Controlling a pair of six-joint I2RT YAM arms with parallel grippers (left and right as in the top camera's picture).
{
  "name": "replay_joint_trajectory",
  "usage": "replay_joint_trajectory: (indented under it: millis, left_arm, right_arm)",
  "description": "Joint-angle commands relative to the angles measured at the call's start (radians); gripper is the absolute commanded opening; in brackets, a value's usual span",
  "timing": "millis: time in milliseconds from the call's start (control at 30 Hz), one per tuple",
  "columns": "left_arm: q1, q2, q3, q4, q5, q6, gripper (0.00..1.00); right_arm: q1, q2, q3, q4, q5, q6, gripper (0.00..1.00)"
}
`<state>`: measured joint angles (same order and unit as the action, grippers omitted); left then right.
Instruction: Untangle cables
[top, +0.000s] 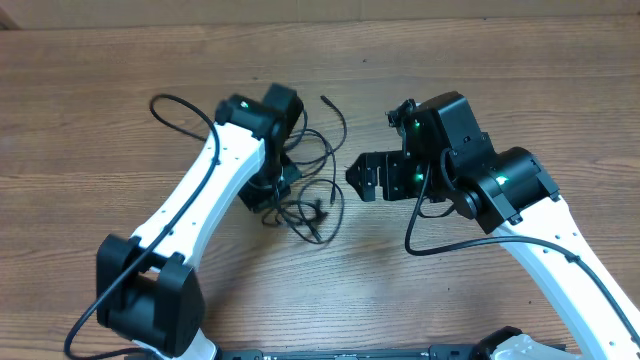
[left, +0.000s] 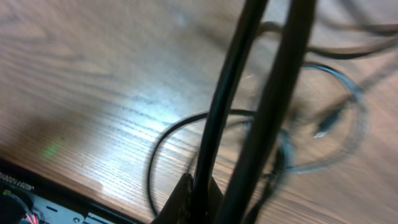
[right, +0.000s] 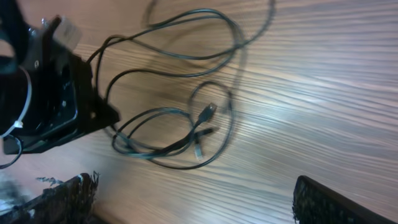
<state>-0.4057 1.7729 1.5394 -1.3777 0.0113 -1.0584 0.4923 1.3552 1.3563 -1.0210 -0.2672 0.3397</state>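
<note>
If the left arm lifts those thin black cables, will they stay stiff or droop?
Probably floppy: the cables lie in loose curved loops. Likely light, being thin. Crossed loops near the plugs may snag together.

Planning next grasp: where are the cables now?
Overhead view: the cables lie mid-table, bunched at the left pincer, with the open right pincer just to their right.

Brown wood-grain table (top: 560, 80) under bright light, a pale glare (left: 140, 109) on its surface.
</note>
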Motion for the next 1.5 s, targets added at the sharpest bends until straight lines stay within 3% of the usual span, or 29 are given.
replay_joint_trajectory:
  millis: [0, 100, 333, 433, 833, 1233, 1467]
  left_arm:
    - [0.009, -0.036, 0.117, -0.037, -0.071, 0.014, 0.04]
    - [0.014, -0.036, 0.177, -0.046, -0.073, 0.006, 0.04]
    - [0.053, -0.036, 0.227, -0.059, -0.060, -0.093, 0.04]
    - [0.076, -0.036, 0.227, -0.063, -0.005, -0.123, 0.04]
    - [0.162, -0.036, 0.227, -0.054, 0.304, -0.245, 0.04]
    - [0.156, -0.036, 0.227, 0.021, 0.321, -0.428, 0.04]
    - [0.156, -0.036, 0.227, 0.018, 0.422, -0.537, 0.04]
  right_arm:
    - [0.003, -0.002, 0.018, 0.058, -0.179, 0.039, 1.00]
    - [0.003, -0.002, 0.018, 0.098, -0.217, 0.096, 1.00]
    - [0.003, 0.008, 0.018, 0.104, -0.193, 0.410, 0.97]
    - [0.004, 0.026, 0.018, 0.106, -0.156, 0.462, 0.96]
    - [0.020, 0.163, 0.017, 0.172, -0.200, 0.472, 0.95]
    - [0.103, 0.176, 0.011, 0.244, -0.178, 0.434, 0.84]
    - [0.130, 0.183, -0.011, 0.280, -0.100, 0.429, 0.78]
